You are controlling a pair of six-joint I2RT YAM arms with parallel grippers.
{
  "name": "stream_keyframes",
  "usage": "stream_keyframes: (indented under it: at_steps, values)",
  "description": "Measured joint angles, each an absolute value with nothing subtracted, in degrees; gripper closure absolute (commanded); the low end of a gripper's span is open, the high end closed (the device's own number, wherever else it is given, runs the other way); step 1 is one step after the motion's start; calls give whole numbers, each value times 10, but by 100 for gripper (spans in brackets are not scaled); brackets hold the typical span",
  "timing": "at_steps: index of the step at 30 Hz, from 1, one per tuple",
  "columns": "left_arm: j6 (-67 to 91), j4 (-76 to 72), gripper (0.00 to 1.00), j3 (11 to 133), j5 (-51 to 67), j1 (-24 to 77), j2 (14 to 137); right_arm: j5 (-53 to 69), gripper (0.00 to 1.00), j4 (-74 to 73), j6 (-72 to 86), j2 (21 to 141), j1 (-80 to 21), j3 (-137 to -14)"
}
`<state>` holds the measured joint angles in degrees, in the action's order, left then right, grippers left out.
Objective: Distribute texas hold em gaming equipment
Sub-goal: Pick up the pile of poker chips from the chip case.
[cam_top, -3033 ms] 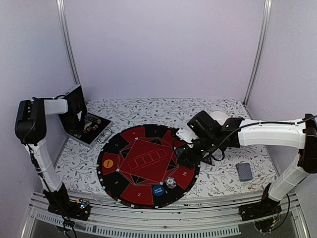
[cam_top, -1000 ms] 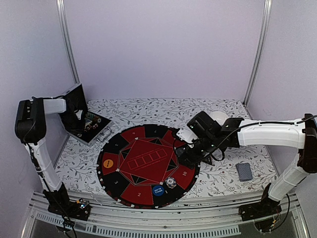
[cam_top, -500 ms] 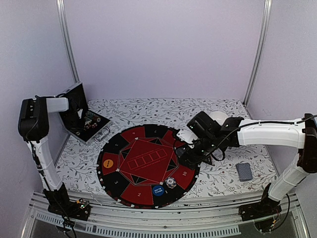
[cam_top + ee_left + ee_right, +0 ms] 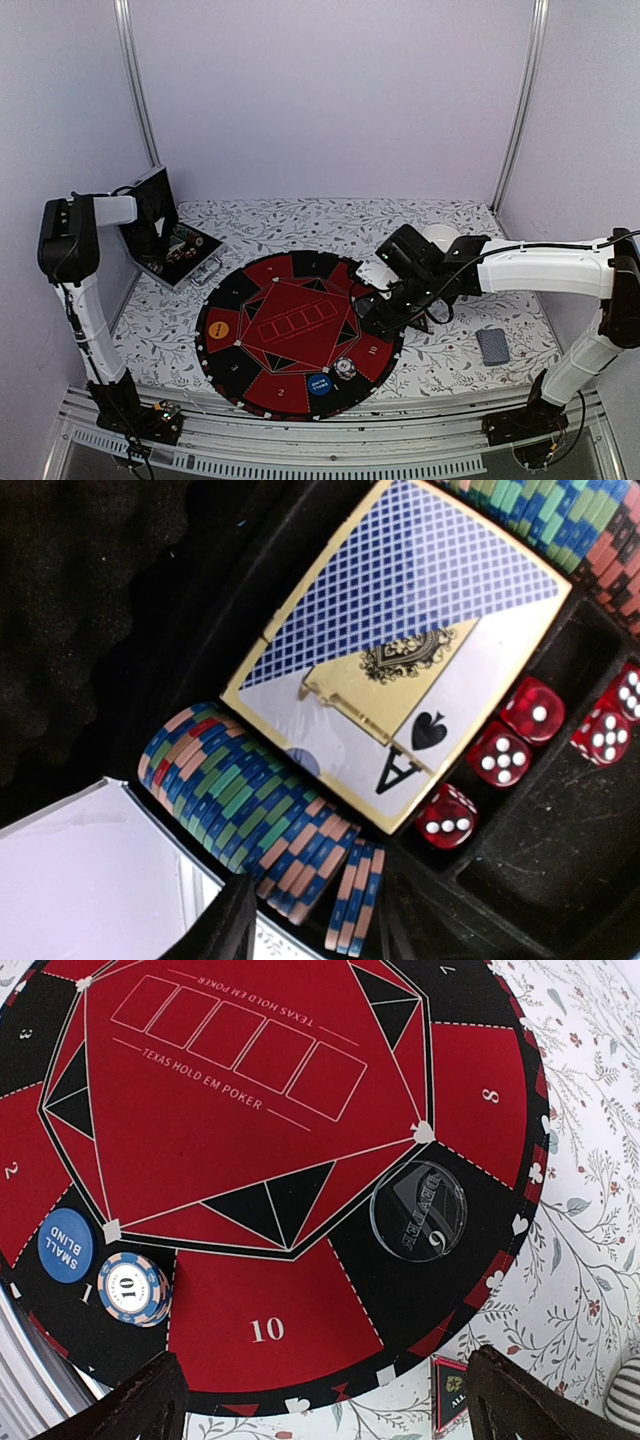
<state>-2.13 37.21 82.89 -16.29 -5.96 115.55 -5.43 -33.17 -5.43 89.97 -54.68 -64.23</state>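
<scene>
Red-and-black round felt poker mat at centre of floral surface; orange disc button on mat's left, grey-blue card deck off mat, right.
Left wrist: left end effector spread, empty, over striped poker chips in black foam case.
Right wrist: right end effector wide apart, empty, above mat's near edge; blue disc button and blue-white chip at left.

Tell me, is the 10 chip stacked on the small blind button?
No, the chip lies flat on the mat beside the small blind button, not on top of it.
</scene>
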Motion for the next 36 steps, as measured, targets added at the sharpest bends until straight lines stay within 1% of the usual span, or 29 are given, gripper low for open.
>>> stream_keyframes:
  at_steps: [5,7,11,16,28,29,32,34,36]
  values:
    - [-22,372,50,829,-159,-60,1155,-54,1,-332,-54,902,-547,-642]
    - [-24,372,51,830,-159,-60,1155,-53,1,-333,-54,903,-547,-642]
    - [-25,372,63,831,-153,-64,1155,-52,1,-333,-54,904,-547,-642]
    - [-28,372,68,835,-124,-73,1155,-52,1,-334,-54,903,-547,-642]
    - [-28,376,68,834,-82,-84,1149,-43,1,-334,-54,904,-547,-642]
    - [-28,376,67,833,-81,-84,1148,-43,1,-334,-54,904,-547,-642]
    - [-28,374,59,827,-83,-83,1144,-41,1,-334,-54,904,-547,-642]
    - [-26,371,56,823,-88,-82,1143,-41,1,-335,-54,905,-547,-642]
    - [-24,366,56,821,-98,-81,1142,-40,1,-335,-55,906,-547,-642]
